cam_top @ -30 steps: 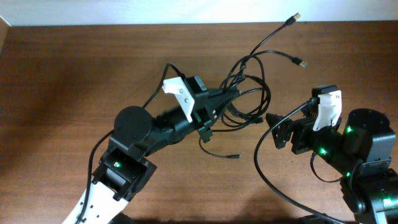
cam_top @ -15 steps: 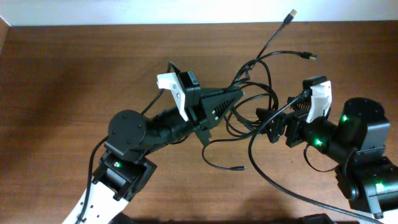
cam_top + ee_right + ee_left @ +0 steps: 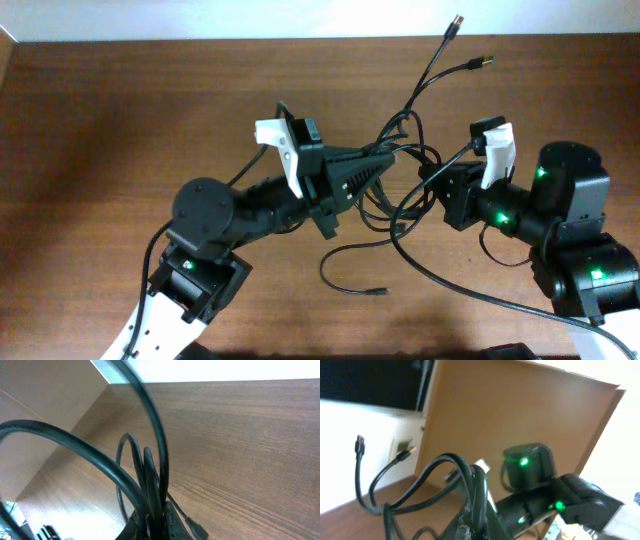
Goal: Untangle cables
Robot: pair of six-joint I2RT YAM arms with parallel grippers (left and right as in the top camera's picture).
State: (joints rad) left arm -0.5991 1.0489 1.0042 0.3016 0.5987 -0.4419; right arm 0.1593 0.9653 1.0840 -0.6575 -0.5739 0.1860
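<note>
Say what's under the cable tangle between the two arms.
Bare wood table, with one loose plug end of the cable tangle hanging above it. Anything beneath the left gripper and right gripper is covered.

One cable tangle [image 3: 404, 152], three plugs [image 3: 457, 20], two arms [image 3: 240, 205]

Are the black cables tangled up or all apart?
Tangled. The cables cross and loop in one bunch between the left pincer and right pincer; only plug ends poke free.
</note>
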